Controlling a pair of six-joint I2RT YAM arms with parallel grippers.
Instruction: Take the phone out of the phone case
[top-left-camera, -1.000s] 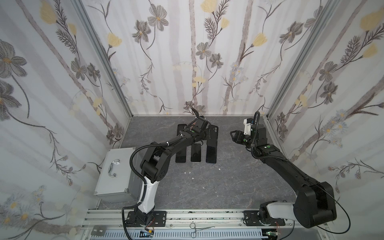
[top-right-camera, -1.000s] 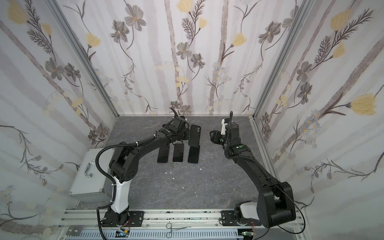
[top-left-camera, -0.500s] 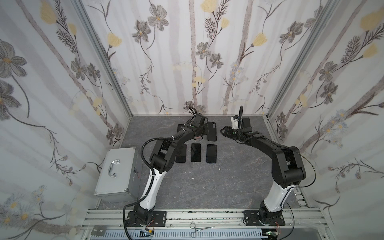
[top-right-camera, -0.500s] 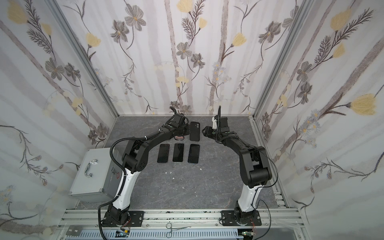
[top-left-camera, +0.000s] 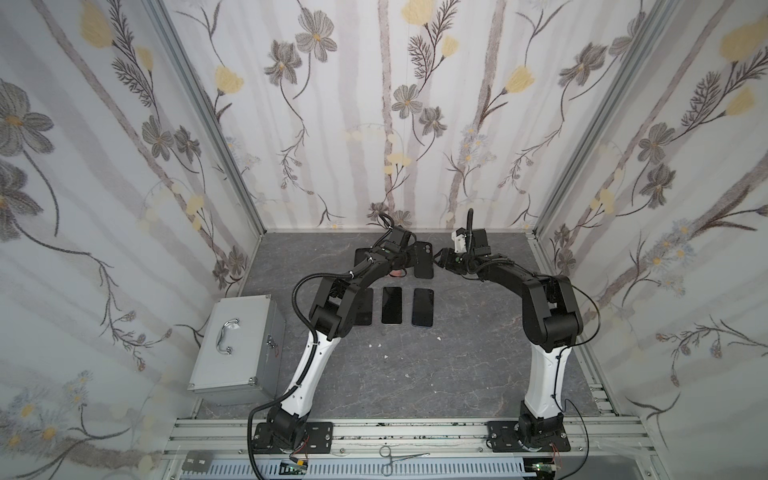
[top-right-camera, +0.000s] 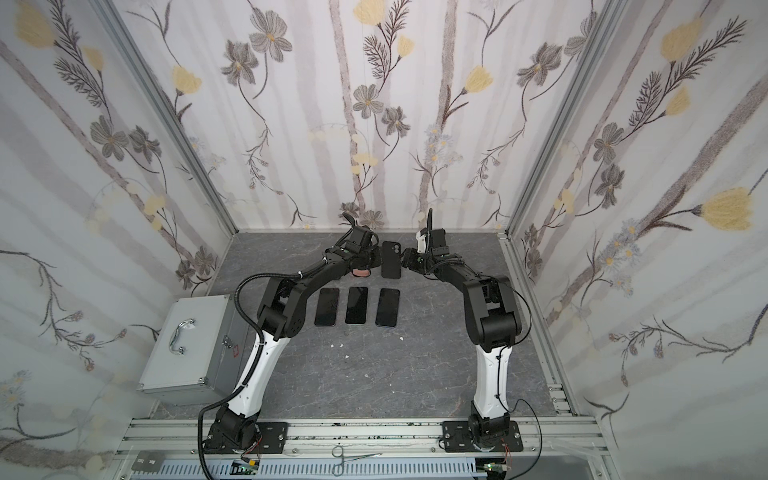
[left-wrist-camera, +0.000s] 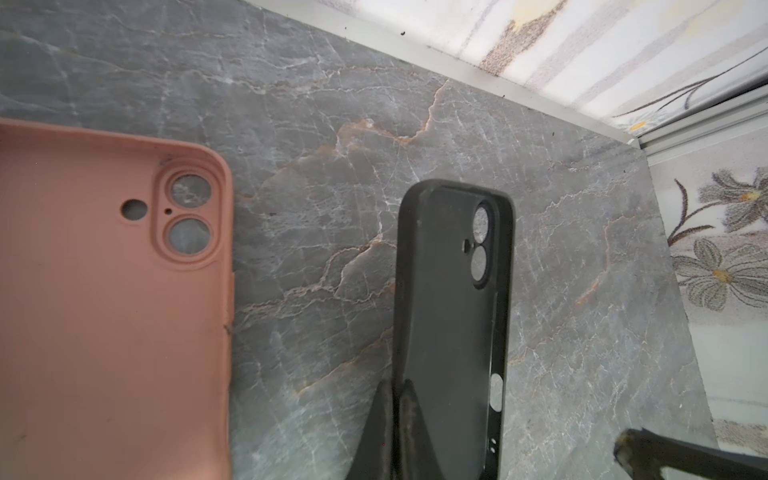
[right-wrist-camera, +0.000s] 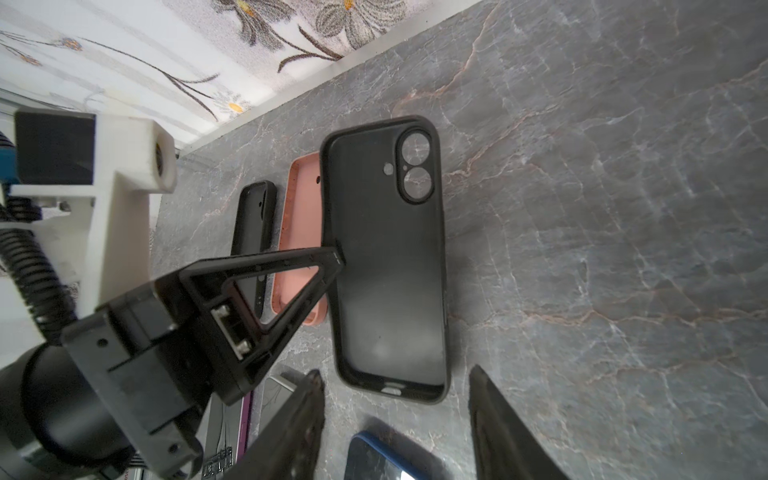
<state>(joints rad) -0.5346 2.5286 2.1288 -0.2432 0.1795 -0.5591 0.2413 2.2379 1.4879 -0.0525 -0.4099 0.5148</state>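
An empty black phone case (top-left-camera: 424, 261) (top-right-camera: 391, 261) sits at the back of the table, with table showing through its camera holes (right-wrist-camera: 386, 270). My left gripper (top-left-camera: 410, 259) (left-wrist-camera: 395, 390) is shut on the case's side wall (left-wrist-camera: 449, 311). Open and holding nothing, my right gripper (top-left-camera: 439, 261) (right-wrist-camera: 397, 415) stands just off the case's right side. Its fingertips flank the case's short end without touching. Three bare phones lie in a row in front: left (top-right-camera: 327, 306), middle (top-left-camera: 392, 305), right (top-left-camera: 422, 306).
An empty pink case (left-wrist-camera: 104, 291) (right-wrist-camera: 301, 208) and another black case (right-wrist-camera: 253, 216) lie left of the held one, close to the back wall. A metal box (top-left-camera: 237, 340) stands front left. Forceps (top-left-camera: 401, 459) lie on the front rail.
My right gripper has swung left from the table's right side up to the black case. The left gripper has kept its hold on the case's edge.
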